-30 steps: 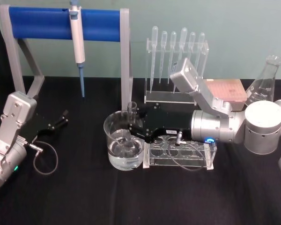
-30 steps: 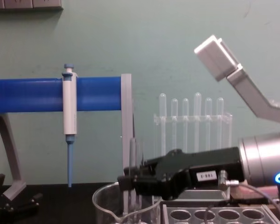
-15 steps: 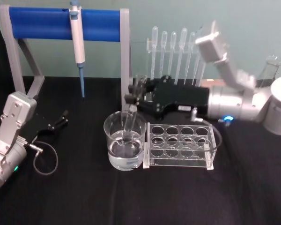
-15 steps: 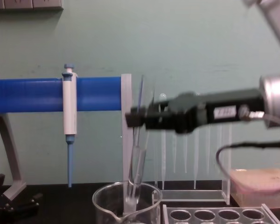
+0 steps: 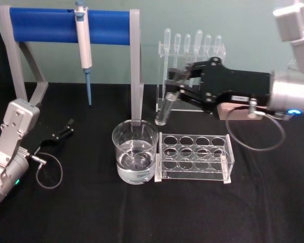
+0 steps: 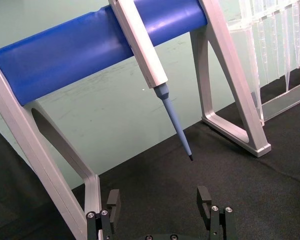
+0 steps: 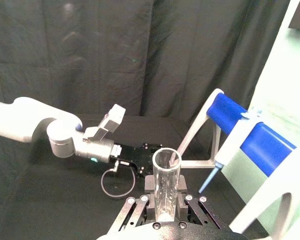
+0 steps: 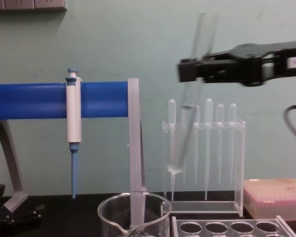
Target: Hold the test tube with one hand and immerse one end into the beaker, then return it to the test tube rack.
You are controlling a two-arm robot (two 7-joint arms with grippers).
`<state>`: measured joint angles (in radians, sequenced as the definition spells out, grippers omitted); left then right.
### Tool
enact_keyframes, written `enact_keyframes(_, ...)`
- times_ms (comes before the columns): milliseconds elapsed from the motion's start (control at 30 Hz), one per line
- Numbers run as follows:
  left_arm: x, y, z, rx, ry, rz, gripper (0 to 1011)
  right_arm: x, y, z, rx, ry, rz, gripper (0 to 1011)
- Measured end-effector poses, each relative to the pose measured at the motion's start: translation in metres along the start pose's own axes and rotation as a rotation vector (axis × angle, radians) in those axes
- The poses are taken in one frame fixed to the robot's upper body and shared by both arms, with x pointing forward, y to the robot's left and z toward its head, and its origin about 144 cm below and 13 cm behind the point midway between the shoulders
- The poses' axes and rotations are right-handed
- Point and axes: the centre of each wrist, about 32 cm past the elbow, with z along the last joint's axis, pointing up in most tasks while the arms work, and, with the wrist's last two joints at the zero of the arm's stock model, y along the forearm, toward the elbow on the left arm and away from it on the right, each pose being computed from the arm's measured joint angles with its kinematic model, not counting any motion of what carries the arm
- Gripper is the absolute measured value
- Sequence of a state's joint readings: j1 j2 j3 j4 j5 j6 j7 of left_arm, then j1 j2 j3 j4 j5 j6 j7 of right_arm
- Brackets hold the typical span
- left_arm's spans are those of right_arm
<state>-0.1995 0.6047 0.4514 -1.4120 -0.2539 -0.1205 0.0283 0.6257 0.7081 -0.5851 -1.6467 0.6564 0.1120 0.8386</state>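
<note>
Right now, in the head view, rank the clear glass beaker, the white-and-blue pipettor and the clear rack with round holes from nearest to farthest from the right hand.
Measured from the right hand, which holds the test tube:
1. Clear rack with round holes, just below it.
2. Clear glass beaker, lower left; near-tie with the rack.
3. White-and-blue pipettor, far left on the blue bar.

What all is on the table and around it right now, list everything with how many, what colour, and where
Test tube: one, clear glass, held tilted in the air above and behind the beaker.
Beaker: one, clear, liquid in the bottom, centre of the table.
Tube rack: one, clear, round holes, right beside the beaker.
Pipettes: six, frosted, hanging in a clear stand at the back.
Pipettor: one, white and blue, hanging on the blue bar stand, back left.
Pink box: one, back right.
Table cloth: black.
Right gripper: black, shut on the test tube.
Left gripper: black, parked low on the left, open.
</note>
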Motion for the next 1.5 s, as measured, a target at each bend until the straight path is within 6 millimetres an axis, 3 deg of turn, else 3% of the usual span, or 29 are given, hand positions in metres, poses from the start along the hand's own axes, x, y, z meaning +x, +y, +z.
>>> enact_keyframes(267,0.000,0.000,0.000,0.000,0.000,0.000,1000,-0.006,-0.032,-0.006,-0.012,-0.009,-0.024,241)
enact_keyframes(533,0.000,0.000,0.000,0.000,0.000,0.000,1000,-0.009,-0.048,-0.026,-0.051,0.017,-0.049,241)
enact_keyframes(1500,0.000,0.000,0.000,0.000,0.000,0.000,1000,-0.009,-0.033,-0.072,-0.126,0.075,-0.042,241)
